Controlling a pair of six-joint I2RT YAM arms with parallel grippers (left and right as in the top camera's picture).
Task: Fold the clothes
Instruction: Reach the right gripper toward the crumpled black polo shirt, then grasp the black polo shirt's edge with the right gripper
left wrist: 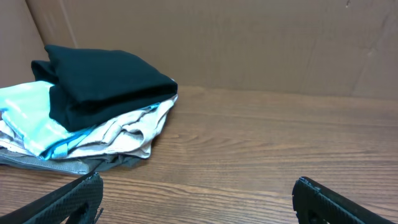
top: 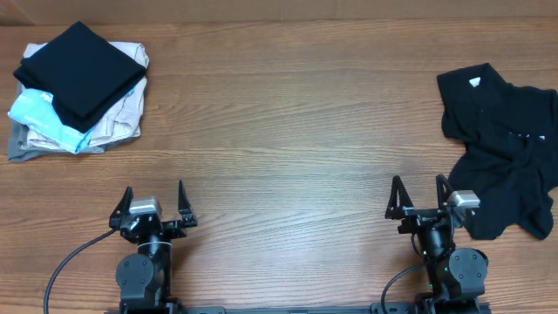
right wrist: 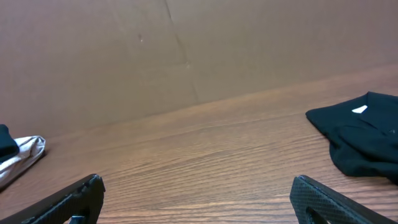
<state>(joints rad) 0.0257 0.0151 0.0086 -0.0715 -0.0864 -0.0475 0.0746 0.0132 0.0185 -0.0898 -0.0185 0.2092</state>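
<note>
Soft, even indoor light on the wooden table (top: 288,131), faint shadows beneath the folded pile (top: 113,122), black shirt (top: 501,148) swallowing detail in its creases, wrist views mildly grainy, fingers (left wrist: 68,199) at the bottom edge dark and soft-edged

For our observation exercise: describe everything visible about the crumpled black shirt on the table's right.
The black shirt is plain, soft-looking fabric with a small white tag at the collar and tiny white marks. It lies crumpled, unfolded, at the right of the table, close beside the open right gripper, which holds nothing.
</note>
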